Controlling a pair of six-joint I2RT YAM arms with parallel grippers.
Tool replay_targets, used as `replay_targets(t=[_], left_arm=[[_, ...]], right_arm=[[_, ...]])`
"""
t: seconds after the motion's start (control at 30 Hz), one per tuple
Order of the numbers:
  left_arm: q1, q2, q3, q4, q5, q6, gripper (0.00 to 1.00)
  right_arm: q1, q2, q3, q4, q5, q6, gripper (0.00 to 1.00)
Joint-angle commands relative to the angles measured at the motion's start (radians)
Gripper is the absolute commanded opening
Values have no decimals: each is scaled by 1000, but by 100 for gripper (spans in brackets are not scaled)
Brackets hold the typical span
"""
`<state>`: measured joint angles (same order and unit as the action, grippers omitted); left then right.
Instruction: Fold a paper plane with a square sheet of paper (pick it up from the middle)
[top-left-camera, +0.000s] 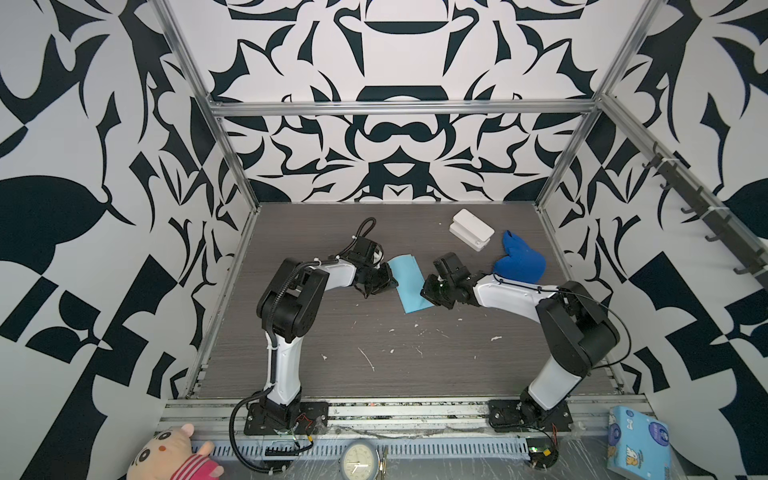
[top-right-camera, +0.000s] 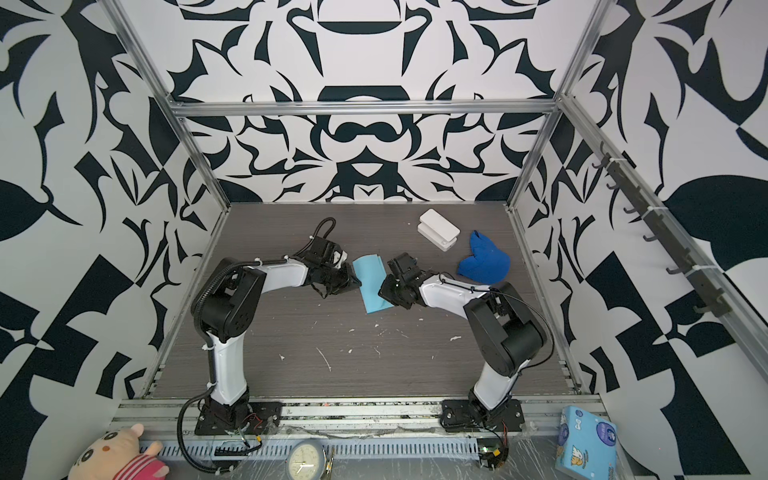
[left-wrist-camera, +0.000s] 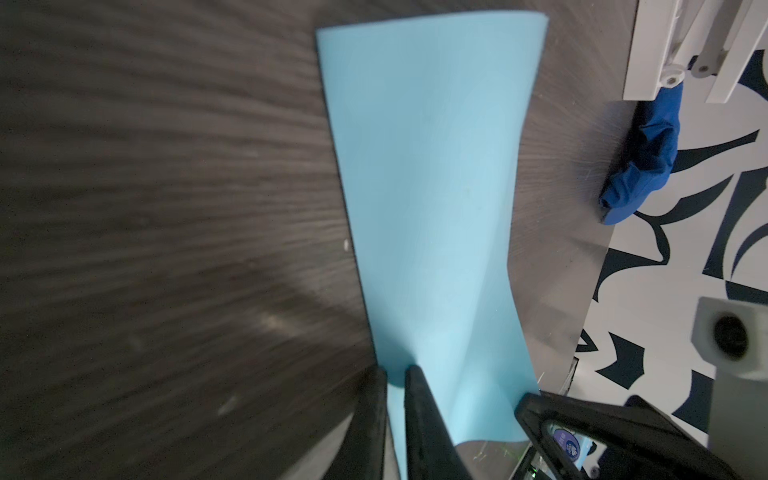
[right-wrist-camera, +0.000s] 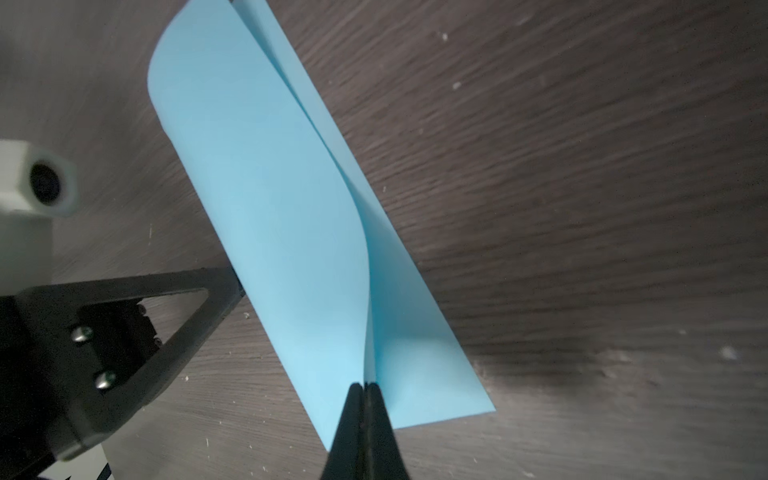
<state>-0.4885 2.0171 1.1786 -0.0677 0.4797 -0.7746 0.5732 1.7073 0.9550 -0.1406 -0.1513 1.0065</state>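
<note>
The square sheet of paper is light blue and bent over on itself into a loose half, above the dark table between both arms. My right gripper is shut on the upper layer's free edge only; the lower layer's edge sticks out past its fingertips. My left gripper has its jaws drawn close on the opposite, rounded side of the sheet, and a thin strip of paper fills the gap. The upper layer bows away from the lower one. A paper plane is not in view.
A white box and a royal-blue cloth lump lie at the back right of the table. White scraps dot the front. A printed light-blue box, a clock and a plush toy sit beyond the front rail.
</note>
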Motion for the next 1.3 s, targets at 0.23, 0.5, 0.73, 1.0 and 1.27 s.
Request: replay_targets(t=[0.23,0.5,0.73,1.0,1.27], left_arm=[[0,-113,22,-68,-49,74,14],[1,-17,72,-65,-31,73,13],[1,49,119,-89,-21,91,12],[2,74,115,-113,-43,106,11],[2,72,98,-116,-49,107,11]], right_arm=[[3,-5,77,-132,54,-40,0],[3,-10,77,-132,59,-40,0],[3,-7,83,-134,47,-45,0],[3,-4,96,-112,14,-62,0],[5,45,141,-26,-76,-73,0]])
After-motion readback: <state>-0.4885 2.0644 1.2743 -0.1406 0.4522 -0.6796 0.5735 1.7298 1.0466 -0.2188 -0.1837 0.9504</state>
